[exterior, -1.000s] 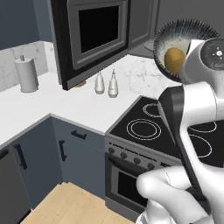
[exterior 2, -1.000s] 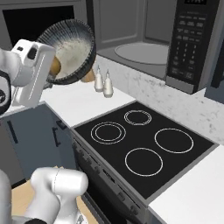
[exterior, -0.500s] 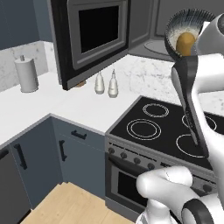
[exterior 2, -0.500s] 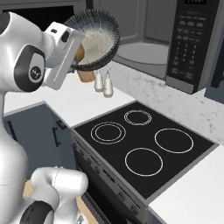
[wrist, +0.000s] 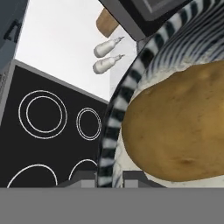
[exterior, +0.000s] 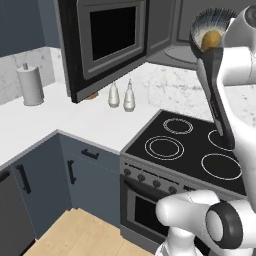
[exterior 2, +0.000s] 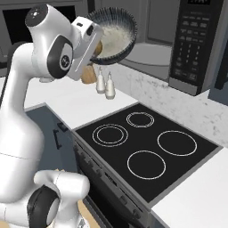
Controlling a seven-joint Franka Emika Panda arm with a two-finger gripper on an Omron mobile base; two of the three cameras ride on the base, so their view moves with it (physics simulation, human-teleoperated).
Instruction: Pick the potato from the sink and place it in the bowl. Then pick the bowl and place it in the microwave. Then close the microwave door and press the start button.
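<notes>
1. The jaws are clenched on the rim of the bowl; in the hand view the two finger tips stand one on each side of the striped rim.
2. The bowl is held high in the air, tilted steeply so that its opening faces sideways, rim toward the arm.
3. The potato lies inside the bowl, just beyond the jaws, resting against the pale inner wall. In the left base view the potato shows as a golden lump at the bowl's opening.
4. The microwave stands beyond the jaws; its cavity is open, and the bowl is just in front of the opening, not yet inside.
5. The microwave door is swung fully open, well to the left of the jaws, with its black window facing the room.
6. The microwave's button panel is on the far side of the cavity from the door.
7. The stove, with four ring burners, lies well below the jaws.
8. Two small pale shakers stand upright on the table, below the jaws and below the open door, with a brown block near them.
9. A paper towel roll stands on the table, far to the left of the jaws.
</notes>
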